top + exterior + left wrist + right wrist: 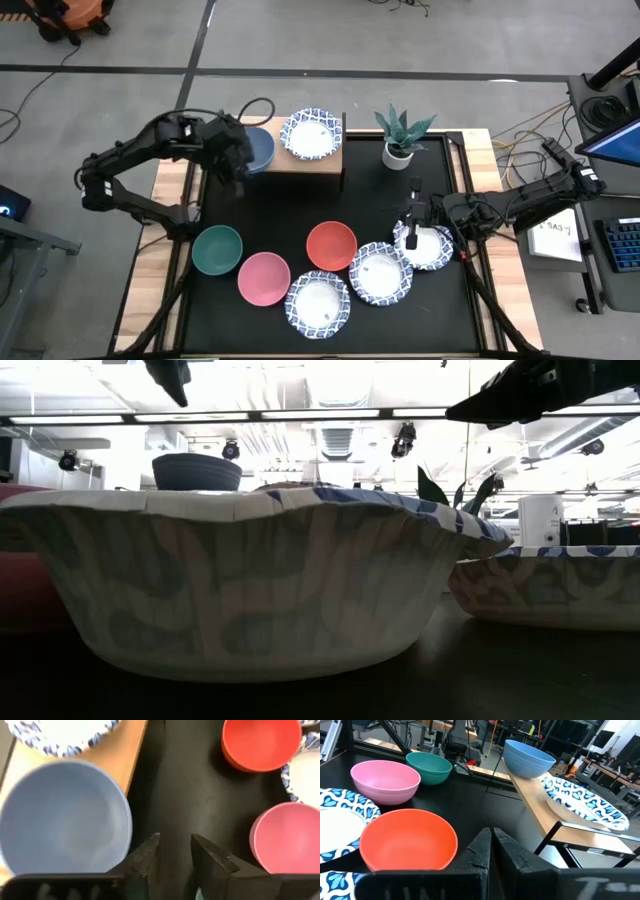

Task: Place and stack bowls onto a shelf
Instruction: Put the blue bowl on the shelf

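Black bench (330,215) carries our shelf (310,165); blue bowl (258,150) sits on its end, beside a patterned bowl (311,134). Left jaws (175,851), part-open and empty, hang beside it. Right jaws (491,842), shut, wait farther off. Bowls look light, rigid; we'd pinch the rim.

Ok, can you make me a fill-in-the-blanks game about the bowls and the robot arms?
1. Two bowls sit on the shelf: a white one with a blue-patterned rim and a plain ____ one.
2. On the black table, the pink bowl lies between the red bowl and the ____ bowl.
3. The ____ gripper is beside the shelf, empty.
4. The right gripper hangs over a ____ bowl.

Missing words: blue; green; left; patterned
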